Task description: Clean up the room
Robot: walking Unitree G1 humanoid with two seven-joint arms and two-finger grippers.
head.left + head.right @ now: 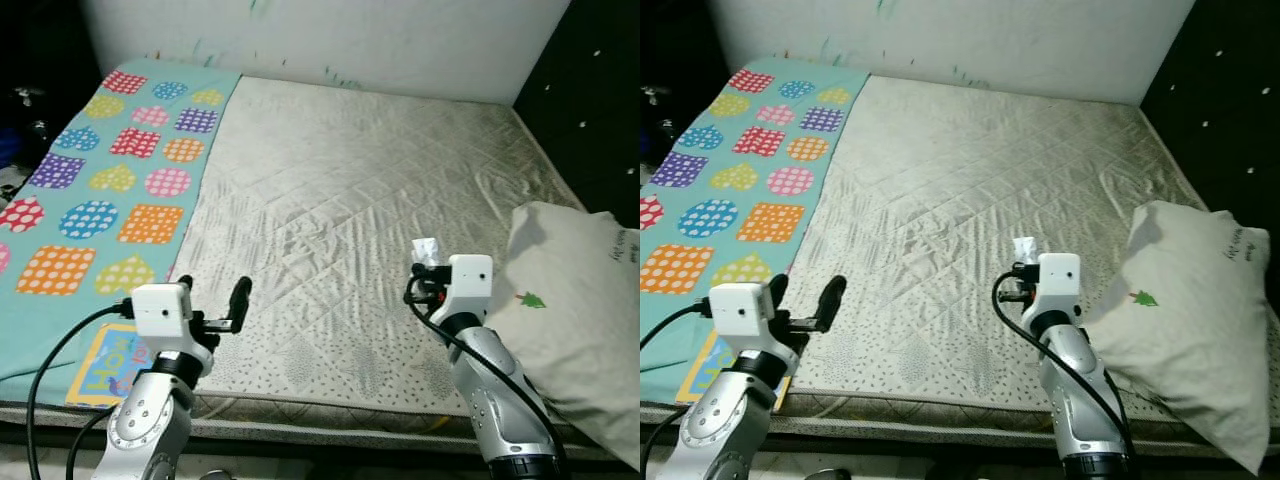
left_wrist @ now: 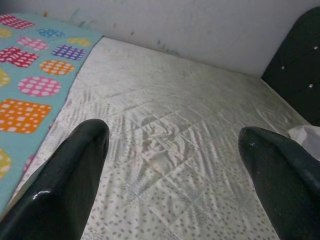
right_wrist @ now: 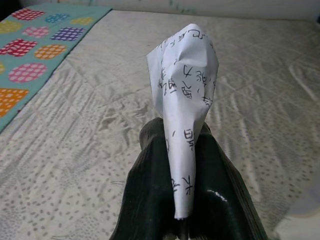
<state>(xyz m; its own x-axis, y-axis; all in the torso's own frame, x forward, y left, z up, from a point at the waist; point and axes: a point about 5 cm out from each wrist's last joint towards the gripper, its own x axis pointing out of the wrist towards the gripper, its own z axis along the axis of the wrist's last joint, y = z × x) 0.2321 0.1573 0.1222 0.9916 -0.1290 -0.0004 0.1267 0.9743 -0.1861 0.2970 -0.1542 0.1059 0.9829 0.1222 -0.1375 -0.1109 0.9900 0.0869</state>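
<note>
My right gripper [image 1: 428, 272] is held over the front part of the beige quilted mattress [image 1: 360, 180], shut on a crumpled white paper [image 3: 187, 85] with dark handwriting. The paper [image 1: 428, 249] sticks up from between the black fingers [image 3: 150, 195]. My left gripper [image 1: 803, 295] hovers over the mattress's front left, near the edge of the teal blanket [image 1: 100, 190], open with nothing between its fingers [image 2: 75, 170].
The teal blanket with colourful dotted patches covers the bed's left side. A beige pillow [image 1: 575, 300] with a small green tree print lies at the front right. A white wall [image 1: 330, 35] stands behind, and a dark padded panel [image 1: 595, 90] at the right.
</note>
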